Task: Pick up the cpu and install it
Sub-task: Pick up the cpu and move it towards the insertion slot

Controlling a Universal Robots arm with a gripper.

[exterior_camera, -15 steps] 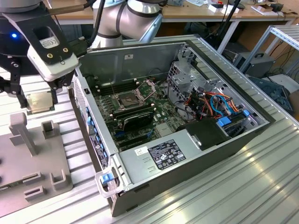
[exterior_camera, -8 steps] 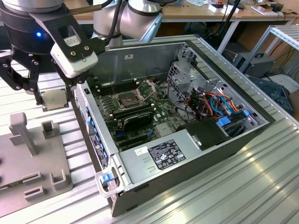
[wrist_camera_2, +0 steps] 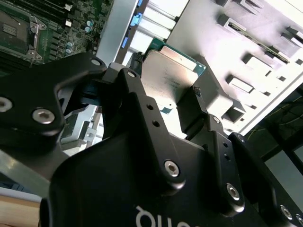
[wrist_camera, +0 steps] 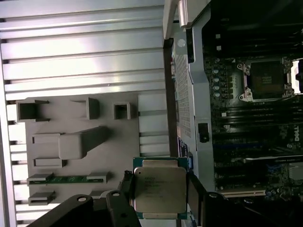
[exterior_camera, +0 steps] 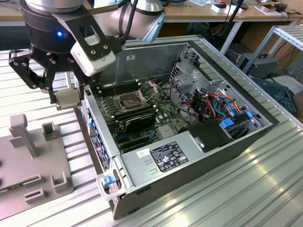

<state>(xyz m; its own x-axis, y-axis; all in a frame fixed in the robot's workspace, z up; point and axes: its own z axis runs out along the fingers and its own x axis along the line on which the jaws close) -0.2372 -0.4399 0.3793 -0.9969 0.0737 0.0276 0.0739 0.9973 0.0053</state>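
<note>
The cpu (exterior_camera: pixel 66 98) is a flat silver-grey square chip, clamped between the fingers of my gripper (exterior_camera: pixel 66 97), which is shut on it. It hangs above the ribbed table, just outside the computer case's rear wall, at the exterior view's left. Both wrist views show the cpu (wrist_camera: pixel 158 189) (wrist_camera_2: pixel 168 78) close up, a black finger (wrist_camera: pixel 195 191) on each side. The open socket (exterior_camera: pixel 129 100) lies on the motherboard inside the case, its shiny frame (exterior_camera: pixel 149 87) hinged up. The socket (wrist_camera: pixel 265 78) also appears in the first wrist view.
A grey holder block (exterior_camera: pixel 28 156) with slots and a post lies on the table beside the case, holding a green memory stick (wrist_camera: pixel 66 179). The open case (exterior_camera: pixel 265 124) holds a black expansion card (exterior_camera: pixel 137 118), power supply (exterior_camera: pixel 165 158), drive cage and cables (exterior_camera: pixel 220 101).
</note>
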